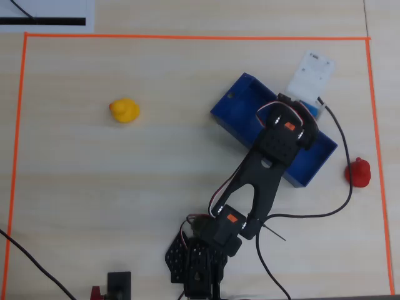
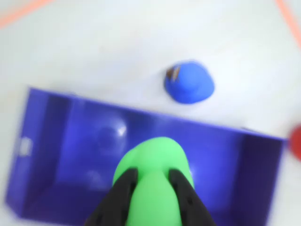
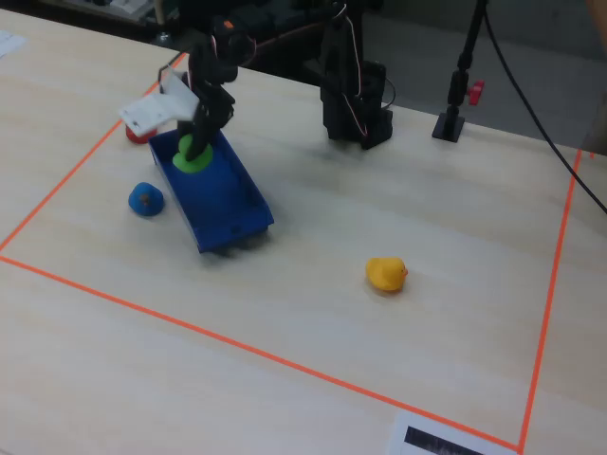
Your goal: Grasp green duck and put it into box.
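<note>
My gripper (image 2: 153, 175) is shut on the green duck (image 2: 155, 155), with one black finger on each side of its body. In the wrist view the duck hangs over the inside of the dark blue box (image 2: 141, 120). In the fixed view the gripper (image 3: 197, 142) holds the green duck (image 3: 194, 157) at the far end of the box (image 3: 237, 218). I cannot tell whether the duck touches the box floor. In the overhead view the arm and its white wrist mount (image 1: 310, 75) cover the duck and the gripper above the box (image 1: 234, 109).
A blue duck (image 2: 189, 81) lies just outside the box's long wall and also shows in the fixed view (image 3: 145, 199). A red duck (image 1: 358, 172) sits beside the box's other side. A yellow duck (image 1: 124, 110) lies far off. Orange tape (image 1: 187, 37) borders the workspace.
</note>
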Controlling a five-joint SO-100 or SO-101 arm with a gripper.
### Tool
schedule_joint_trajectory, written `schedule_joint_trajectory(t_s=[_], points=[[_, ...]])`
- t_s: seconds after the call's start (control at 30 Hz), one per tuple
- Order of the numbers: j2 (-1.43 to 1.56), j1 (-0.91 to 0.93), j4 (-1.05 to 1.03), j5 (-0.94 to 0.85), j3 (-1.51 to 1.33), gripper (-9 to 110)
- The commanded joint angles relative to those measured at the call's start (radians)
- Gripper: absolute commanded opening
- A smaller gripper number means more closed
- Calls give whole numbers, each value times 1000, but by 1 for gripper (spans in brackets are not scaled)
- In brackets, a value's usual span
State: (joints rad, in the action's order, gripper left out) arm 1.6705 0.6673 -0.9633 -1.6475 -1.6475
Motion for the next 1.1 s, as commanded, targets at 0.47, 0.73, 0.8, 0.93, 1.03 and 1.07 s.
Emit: schedule_joint_trajectory(t_s=[0.47, 0.73, 0.8, 0.93, 1.03, 1.07], points=[[130, 25, 365, -54, -440, 4], [94, 31, 391, -55, -408, 19], [101, 35, 393, -55, -411, 20], [124, 38, 390, -48, -408, 21], [192, 23, 405, -9, -397, 13], [232, 8, 434, 17, -403, 6]])
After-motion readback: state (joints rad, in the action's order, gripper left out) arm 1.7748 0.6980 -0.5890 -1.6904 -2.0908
